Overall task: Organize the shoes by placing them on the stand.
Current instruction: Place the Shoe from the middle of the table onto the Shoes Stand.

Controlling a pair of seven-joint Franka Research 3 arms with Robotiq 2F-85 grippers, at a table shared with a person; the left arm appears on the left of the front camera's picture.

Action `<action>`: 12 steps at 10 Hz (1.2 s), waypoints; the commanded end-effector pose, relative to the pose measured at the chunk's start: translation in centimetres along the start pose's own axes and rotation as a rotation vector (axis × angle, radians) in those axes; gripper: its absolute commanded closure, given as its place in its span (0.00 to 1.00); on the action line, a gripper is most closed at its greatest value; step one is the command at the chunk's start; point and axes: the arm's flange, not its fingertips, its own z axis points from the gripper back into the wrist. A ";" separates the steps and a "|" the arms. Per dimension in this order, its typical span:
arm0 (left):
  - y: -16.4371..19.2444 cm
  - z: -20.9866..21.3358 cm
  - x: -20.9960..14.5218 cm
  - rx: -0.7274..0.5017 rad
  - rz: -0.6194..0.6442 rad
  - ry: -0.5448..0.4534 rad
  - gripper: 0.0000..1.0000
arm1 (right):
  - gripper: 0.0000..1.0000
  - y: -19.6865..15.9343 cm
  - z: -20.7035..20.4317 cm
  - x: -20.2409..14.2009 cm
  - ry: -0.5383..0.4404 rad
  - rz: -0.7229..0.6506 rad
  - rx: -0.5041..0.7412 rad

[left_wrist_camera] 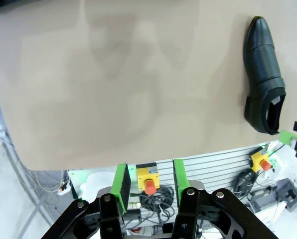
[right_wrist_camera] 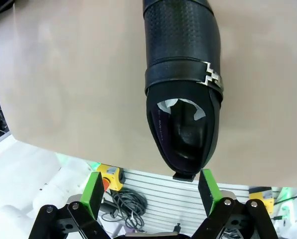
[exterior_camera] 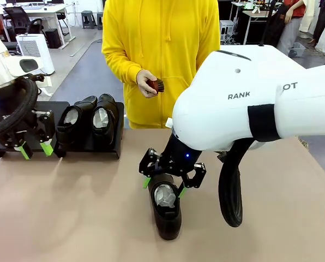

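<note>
The right gripper (exterior_camera: 163,187) hangs with its green pads spread at both sides of the heel of a glossy black leather shoe (exterior_camera: 166,210) (not touching it) on the tan tabletop (exterior_camera: 70,213), the left gripper (exterior_camera: 34,148) also stands parted, and two alike shoes (exterior_camera: 89,119) sit on the flat matte-black stand (exterior_camera: 114,143).

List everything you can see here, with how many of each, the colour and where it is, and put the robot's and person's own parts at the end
Shoes on the stand: two, glossy black, stuffed with white paper, side by side.
Shoe on the table: one, black, white paper inside, heel towards the right gripper.
Stand: one, matte black, far left of the table.
Table: one, tan.
Brush: one, small, brown, in the person's hand.
Left gripper: black, green pads, open, empty, in front of the stand.
Right gripper: black, green pads, open, astride the shoe's heel.
Person's hand: one, at the table's far side, holding the brush.
</note>
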 end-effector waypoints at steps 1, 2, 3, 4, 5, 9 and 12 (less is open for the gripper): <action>0.2 0.1 -0.2 -0.001 -0.010 0.002 0.52 | 0.00 0.4 0.5 0.1 -0.024 -0.020 -0.020; 0.2 0.1 -0.2 -0.001 -0.010 0.002 0.52 | 0.00 0.4 0.5 0.1 -0.024 -0.020 -0.020; 0.2 0.1 -0.2 -0.001 -0.010 0.002 0.52 | 0.00 0.4 0.5 0.1 -0.024 -0.020 -0.020; 0.2 0.1 -0.2 -0.001 -0.010 0.002 0.52 | 0.00 0.4 0.5 0.1 -0.024 -0.020 -0.020; 0.2 0.1 -0.2 -0.001 -0.010 0.002 0.52 | 0.00 0.4 0.5 0.1 -0.024 -0.020 -0.020; -9.9 -5.7 -6.4 0.099 -0.111 0.016 0.52 | 0.00 -7.2 3.7 2.8 -0.121 -0.178 -0.141; -15.0 -9.6 -9.5 0.024 0.097 -0.096 0.52 | 0.00 -15.1 6.3 5.1 -0.152 -0.495 -0.074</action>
